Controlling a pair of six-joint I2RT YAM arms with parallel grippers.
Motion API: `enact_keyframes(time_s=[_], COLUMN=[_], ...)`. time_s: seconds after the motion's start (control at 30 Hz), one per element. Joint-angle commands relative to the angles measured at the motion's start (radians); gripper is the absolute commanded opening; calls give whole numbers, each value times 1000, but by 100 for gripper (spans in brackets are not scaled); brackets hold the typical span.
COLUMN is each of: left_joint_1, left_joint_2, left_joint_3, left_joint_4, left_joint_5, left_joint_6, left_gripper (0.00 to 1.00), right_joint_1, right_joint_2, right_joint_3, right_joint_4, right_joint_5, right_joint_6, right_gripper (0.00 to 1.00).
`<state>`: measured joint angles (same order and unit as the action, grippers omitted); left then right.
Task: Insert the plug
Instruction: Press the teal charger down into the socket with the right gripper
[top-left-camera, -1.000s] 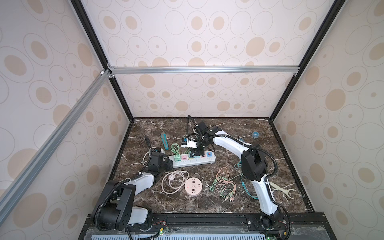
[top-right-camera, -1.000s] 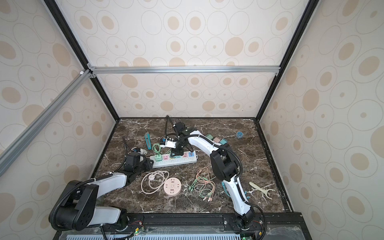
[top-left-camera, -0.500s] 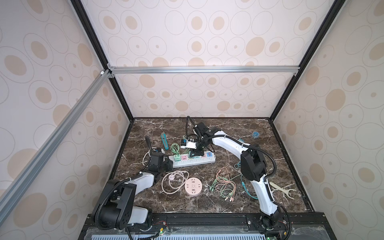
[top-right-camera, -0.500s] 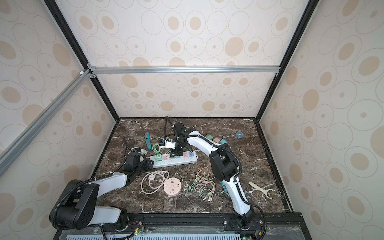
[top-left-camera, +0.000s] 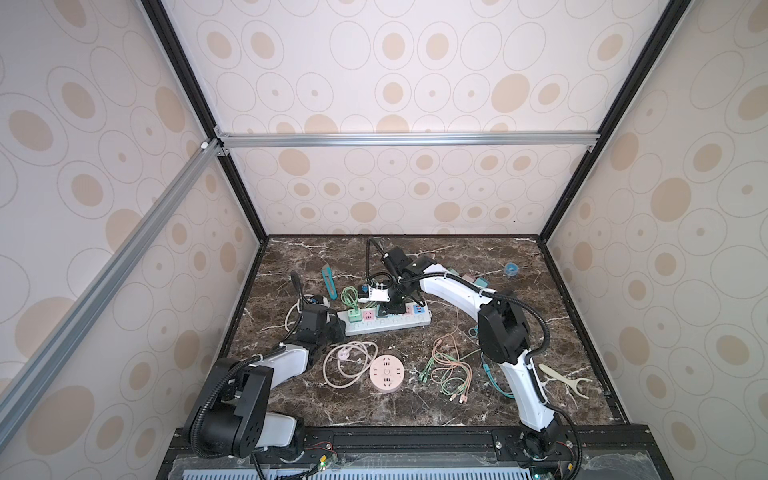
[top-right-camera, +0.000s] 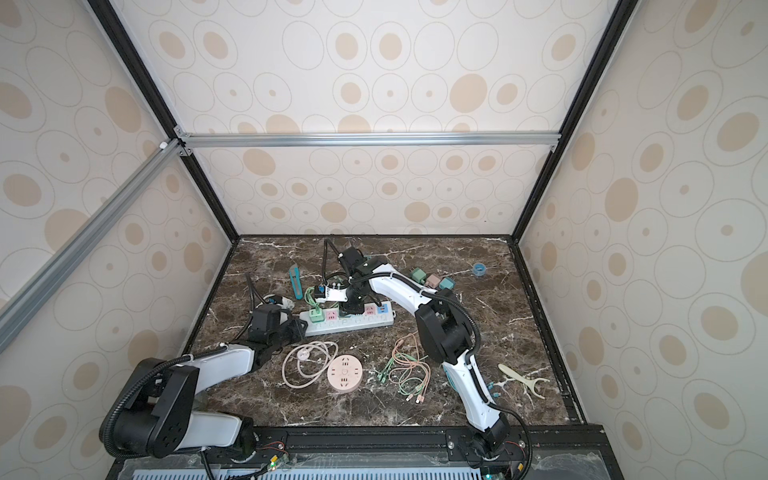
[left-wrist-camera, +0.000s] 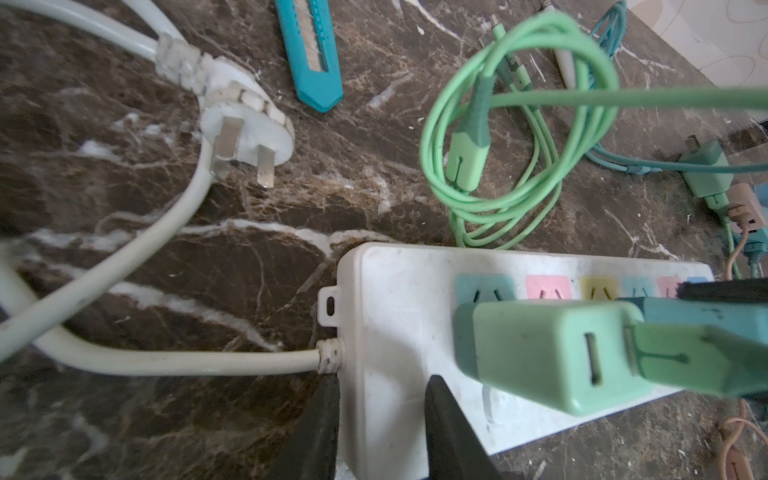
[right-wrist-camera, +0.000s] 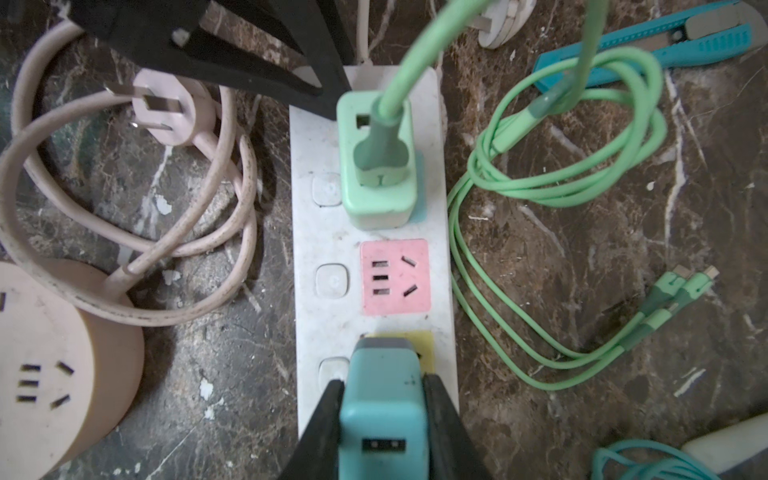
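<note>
A white power strip (top-left-camera: 386, 326) (top-right-camera: 353, 327) with coloured sockets lies mid-table. My right gripper (right-wrist-camera: 382, 382) (top-left-camera: 392, 309) is shut on a teal plug (right-wrist-camera: 382, 399), held upright with its front end on the yellow socket (right-wrist-camera: 428, 349); its prongs are hidden. The pink socket (right-wrist-camera: 395, 276) beside it is free. A green charger (right-wrist-camera: 376, 166) (left-wrist-camera: 548, 353) with a green cable sits in the first socket. My left gripper (left-wrist-camera: 380, 382) (top-left-camera: 334, 328) straddles the strip's cable end (left-wrist-camera: 399, 316). One finger is against the end wall, the other on the top face.
A pink round socket (top-left-camera: 387, 372) and its coiled cord lie in front of the strip. A teal utility knife (top-left-camera: 328, 282), a green cable coil (left-wrist-camera: 498, 166) and the strip's own white plug (left-wrist-camera: 245, 120) lie behind. Loose cables (top-left-camera: 449, 370) lie to the right.
My left gripper's jaws have narrowed a little on the strip's end. The right gripper with the teal plug has barely moved over the strip.
</note>
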<state>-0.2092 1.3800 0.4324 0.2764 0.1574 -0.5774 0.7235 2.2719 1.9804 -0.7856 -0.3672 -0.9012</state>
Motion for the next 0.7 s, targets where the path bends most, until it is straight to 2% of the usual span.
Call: enact_keyframes(time_s=[0.0, 0.67], left_joint_1=[9, 10], left_joint_2=[23, 26], left_joint_3=[24, 22], left_joint_4=[-1, 32], left_joint_5=[-10, 2], left_joint_6=[30, 34], left_gripper=[34, 31], right_joint_1=[17, 24], right_joint_2=[34, 83], right_joint_3=[10, 23], right_joint_4=[-29, -47], right_joint_5=[35, 98], right_joint_6=[-48, -77], right_gripper=[0, 0])
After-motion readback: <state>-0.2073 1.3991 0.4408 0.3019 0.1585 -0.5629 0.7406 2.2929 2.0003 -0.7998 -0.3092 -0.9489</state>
